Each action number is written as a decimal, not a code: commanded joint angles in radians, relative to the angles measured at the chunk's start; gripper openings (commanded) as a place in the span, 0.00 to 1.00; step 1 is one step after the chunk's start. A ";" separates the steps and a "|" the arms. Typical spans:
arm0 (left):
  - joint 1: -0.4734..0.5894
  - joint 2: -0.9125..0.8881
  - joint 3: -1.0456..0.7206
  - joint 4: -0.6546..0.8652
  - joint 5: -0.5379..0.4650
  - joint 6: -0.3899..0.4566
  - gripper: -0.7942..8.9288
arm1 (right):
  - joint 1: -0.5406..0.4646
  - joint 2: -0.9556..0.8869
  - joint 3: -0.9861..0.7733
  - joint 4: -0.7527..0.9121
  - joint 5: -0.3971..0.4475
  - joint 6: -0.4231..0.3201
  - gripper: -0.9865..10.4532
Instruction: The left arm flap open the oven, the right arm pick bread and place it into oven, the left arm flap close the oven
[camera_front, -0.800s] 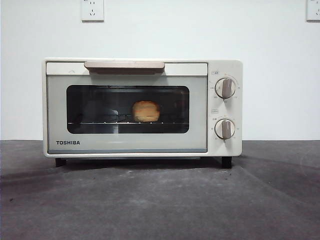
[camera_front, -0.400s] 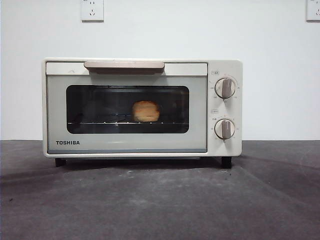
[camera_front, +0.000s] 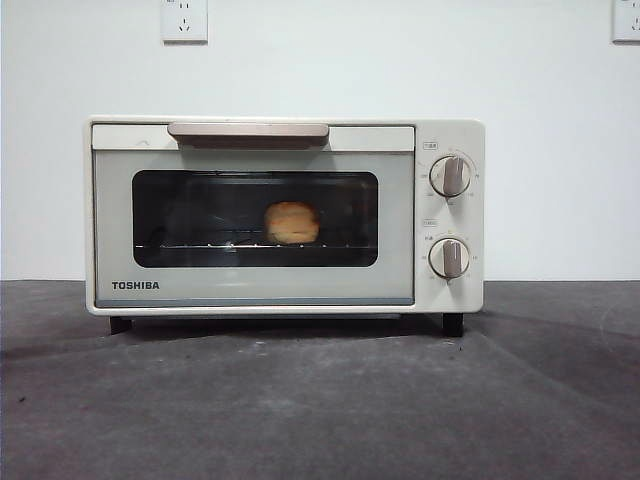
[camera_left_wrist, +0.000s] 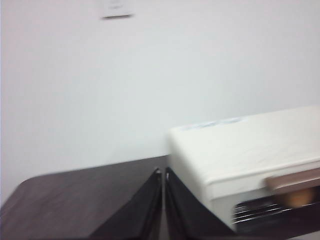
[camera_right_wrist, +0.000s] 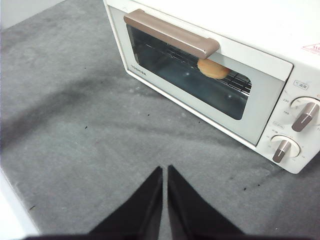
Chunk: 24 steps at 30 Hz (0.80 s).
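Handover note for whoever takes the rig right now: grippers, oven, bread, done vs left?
Left gripper: jaws shut, empty, off to the side of the oven, clear of it.
Right gripper: jaws shut, empty, above the grey mat in front of the oven.
Bread: on the wire rack inside, seen through the window.
Oven door: closed, handle up.
Done: door opened, bread placed, door closed.
Left: nothing visible; both arms are clear.

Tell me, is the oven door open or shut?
Shut. The oven door stands flat against its front, the handle up at the top, and the bread shows through the glass, on the rack.
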 joint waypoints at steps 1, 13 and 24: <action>0.021 -0.051 -0.089 0.028 -0.030 0.006 0.10 | 0.010 0.004 0.006 0.006 0.001 0.006 0.10; 0.042 -0.202 -0.382 0.022 -0.048 0.006 0.10 | 0.010 0.004 0.006 0.006 0.001 0.006 0.10; 0.042 -0.219 -0.475 0.021 -0.048 0.006 0.10 | 0.010 0.004 0.006 0.006 0.001 0.006 0.10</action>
